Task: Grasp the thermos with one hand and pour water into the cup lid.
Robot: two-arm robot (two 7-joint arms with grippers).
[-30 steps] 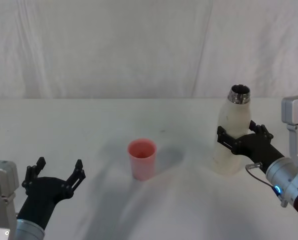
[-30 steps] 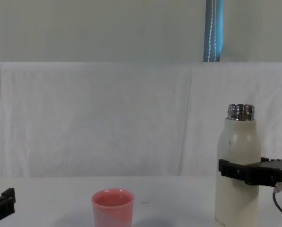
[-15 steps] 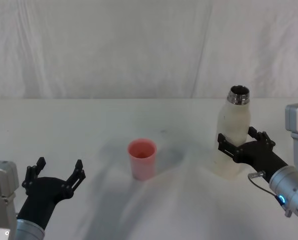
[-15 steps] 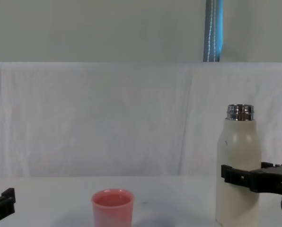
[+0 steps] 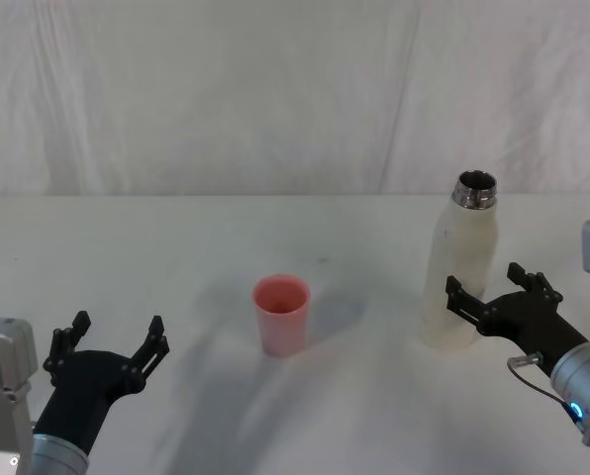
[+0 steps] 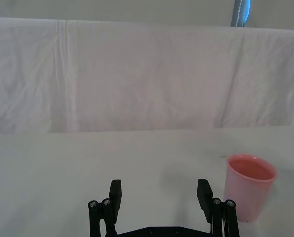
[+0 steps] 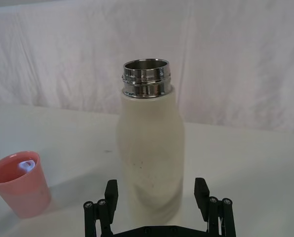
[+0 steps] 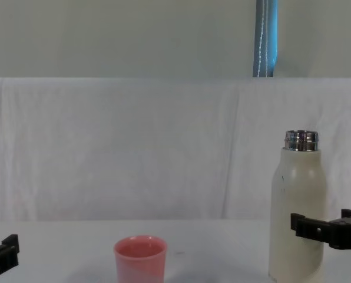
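Note:
The cream-white thermos (image 5: 461,259) stands upright on the table at the right, its steel neck uncapped. My right gripper (image 5: 484,279) is open just in front of it, low down. In the right wrist view its fingertips (image 7: 111,188) flank the thermos (image 7: 149,148) near the base with gaps on both sides. The pink cup lid (image 5: 281,314) stands upright at the table's middle, well left of the thermos, and a pale glint shows inside the cup lid (image 7: 19,182). My left gripper (image 5: 118,327) rests open and empty at the near left, the cup lid (image 6: 249,192) off to its side.
A white cloth covers the table (image 5: 176,247) and hangs as a backdrop (image 5: 226,89) behind it. A blue-grey pole (image 8: 266,38) rises behind the backdrop. Bare cloth lies between the cup lid (image 8: 140,258) and the thermos (image 8: 298,212).
My right gripper has slid down from the thermos's waist and drawn back toward me, its fingers now off the bottle. The thermos, the cup lid and the left arm stay put.

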